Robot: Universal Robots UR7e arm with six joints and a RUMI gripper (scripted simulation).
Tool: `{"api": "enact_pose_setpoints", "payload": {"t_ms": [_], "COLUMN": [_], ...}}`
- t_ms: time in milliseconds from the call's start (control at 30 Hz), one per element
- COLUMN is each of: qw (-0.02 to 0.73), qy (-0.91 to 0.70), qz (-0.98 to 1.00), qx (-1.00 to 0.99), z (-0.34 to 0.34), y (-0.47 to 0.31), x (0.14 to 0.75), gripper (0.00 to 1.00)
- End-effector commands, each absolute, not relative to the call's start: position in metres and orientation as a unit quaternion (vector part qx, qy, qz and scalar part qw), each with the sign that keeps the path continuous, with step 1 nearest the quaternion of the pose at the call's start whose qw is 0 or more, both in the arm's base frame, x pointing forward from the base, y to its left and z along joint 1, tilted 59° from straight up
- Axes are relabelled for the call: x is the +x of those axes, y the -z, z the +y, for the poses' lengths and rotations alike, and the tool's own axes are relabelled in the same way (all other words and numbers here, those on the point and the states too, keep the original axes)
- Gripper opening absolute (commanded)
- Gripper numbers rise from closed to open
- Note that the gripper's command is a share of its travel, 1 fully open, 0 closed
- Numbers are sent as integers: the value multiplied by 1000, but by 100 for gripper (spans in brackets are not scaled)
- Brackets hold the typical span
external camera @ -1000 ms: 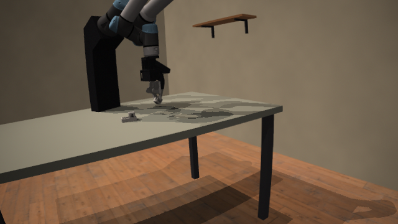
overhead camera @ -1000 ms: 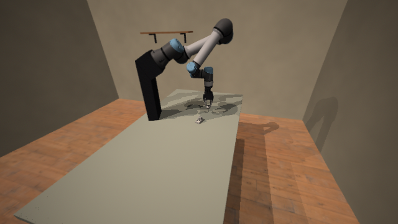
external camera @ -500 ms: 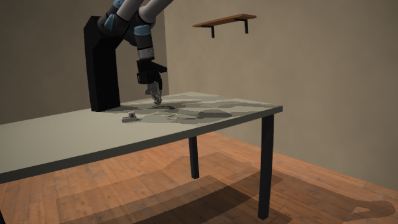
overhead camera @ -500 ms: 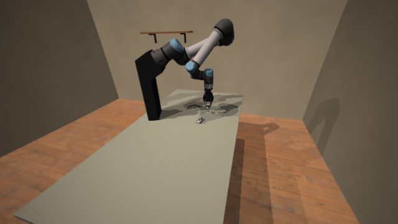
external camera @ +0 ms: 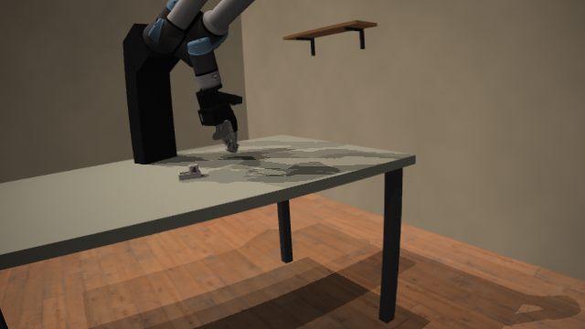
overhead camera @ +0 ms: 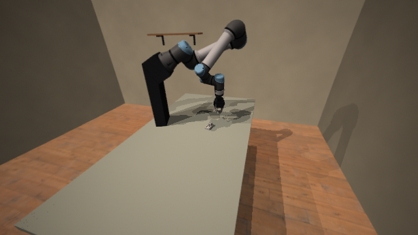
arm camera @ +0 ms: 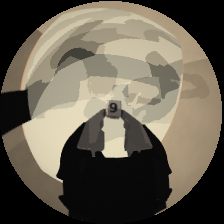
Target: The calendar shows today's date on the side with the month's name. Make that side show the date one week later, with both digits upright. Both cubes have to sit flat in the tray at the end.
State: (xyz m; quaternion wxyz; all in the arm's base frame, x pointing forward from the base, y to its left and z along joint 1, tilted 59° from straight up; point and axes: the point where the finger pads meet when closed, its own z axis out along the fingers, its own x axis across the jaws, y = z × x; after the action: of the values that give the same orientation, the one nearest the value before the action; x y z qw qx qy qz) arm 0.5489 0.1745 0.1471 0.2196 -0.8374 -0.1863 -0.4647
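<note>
My gripper (arm camera: 112, 110) is shut on a small grey digit cube (arm camera: 113, 108) whose face toward the wrist camera shows a 9. In the top and exterior views the gripper (overhead camera: 218, 110) (external camera: 230, 145) holds the cube a little above the far end of the table. The calendar tray (overhead camera: 209, 127) (external camera: 190, 173) sits on the table in front of the gripper, with one cube standing in it. The tray's digits and month name are too small to read.
The arm's black pedestal (overhead camera: 157, 91) stands at the table's far left edge. The right table edge (overhead camera: 249, 130) is close to the gripper. A wooden wall shelf (overhead camera: 174, 34) hangs high behind the arm.
</note>
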Motion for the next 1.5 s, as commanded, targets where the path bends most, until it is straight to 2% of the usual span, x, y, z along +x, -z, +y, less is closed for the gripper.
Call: {"api": "enact_pose_setpoints", "payload": {"t_ms": [0, 1467], "qw": [223, 329], "qy": [463, 435], "qz": [-191, -249], "qx": [-836, -800], "z": [175, 172], "y": [-148, -147], "x": [550, 551], "gripper": [10, 10]}}
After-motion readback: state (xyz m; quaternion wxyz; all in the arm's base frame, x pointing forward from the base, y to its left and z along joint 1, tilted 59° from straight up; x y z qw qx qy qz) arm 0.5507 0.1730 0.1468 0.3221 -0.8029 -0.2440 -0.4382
